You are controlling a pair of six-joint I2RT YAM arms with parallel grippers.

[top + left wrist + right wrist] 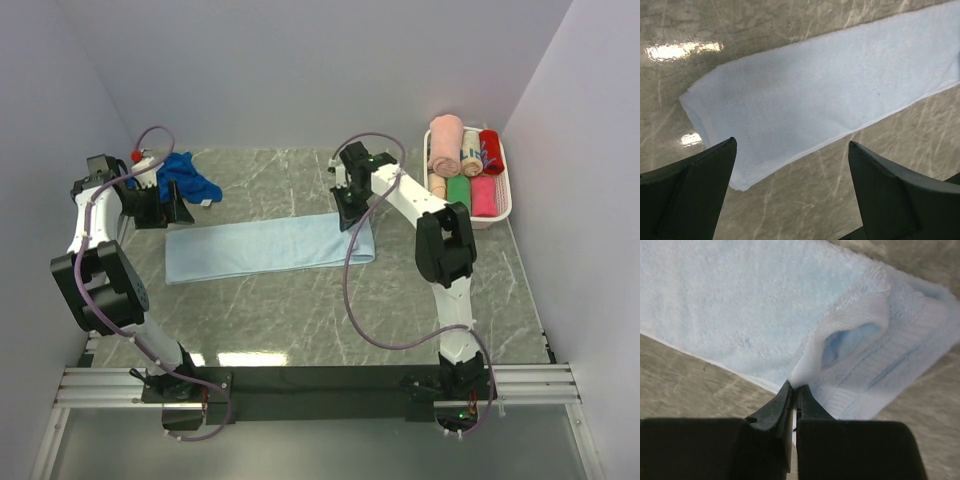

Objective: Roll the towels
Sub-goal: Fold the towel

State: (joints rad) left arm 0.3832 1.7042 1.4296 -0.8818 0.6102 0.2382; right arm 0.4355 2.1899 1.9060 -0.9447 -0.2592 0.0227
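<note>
Towels to roll number two. The pale blue towel lies flat as a long strip across the middle of the table. The royal blue towel sits crumpled at the far left.

Both look like soft, light terry that will sag when lifted and may slide on the smooth top. We judge the best hold to be a pinch on the hem or corner of a short end, with the roll kept tight as it goes.

The right gripper is closed tight on the pale blue towel's right end, with a fold of cloth raised between its fingers. The left gripper hangs wide open above the strip's left end and holds nothing.

At the far right, a white basket holds rolled towels. We count six.
</note>
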